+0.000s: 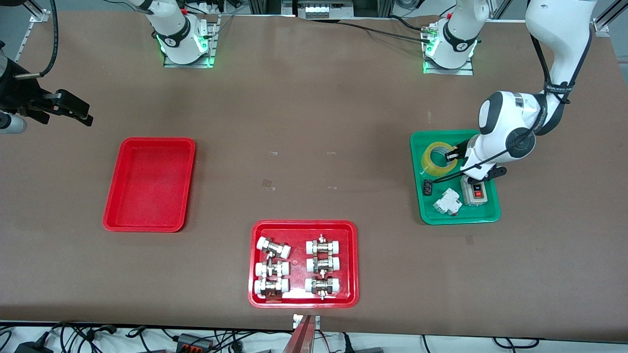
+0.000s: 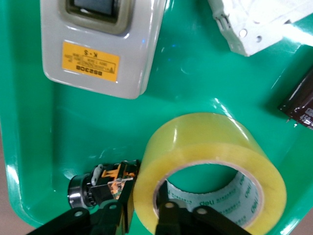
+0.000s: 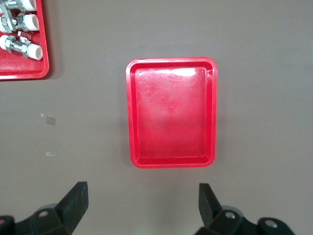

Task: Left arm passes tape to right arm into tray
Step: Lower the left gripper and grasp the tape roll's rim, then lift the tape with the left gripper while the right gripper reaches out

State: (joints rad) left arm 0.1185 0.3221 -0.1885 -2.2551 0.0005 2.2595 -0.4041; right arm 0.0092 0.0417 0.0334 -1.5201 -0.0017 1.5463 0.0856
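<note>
The brown table [image 1: 314, 122] is carrying three trays. The plain red tray [image 1: 149, 184] is lying bare toward the right arm's end; the right gripper [image 3: 142, 203] is waiting up in the air near it, fingers spread wide. A second red tray [image 1: 303, 299], nearest the front camera, is holding six white-capped metal fittings [image 1: 298, 267]. The green tray [image 1: 427, 215] is sitting toward the left arm's end, crowded: the yellow tape [image 2: 210, 171] is lying flat in it, with a grey switch box [image 2: 98, 44], a white breaker [image 1: 447, 201], a small black part [image 1: 428, 187] and a push-button switch close around. The left gripper [image 2: 142, 215] is straddling the tape's wall, one finger inside the core, one outside, not visibly squeezing.
</note>
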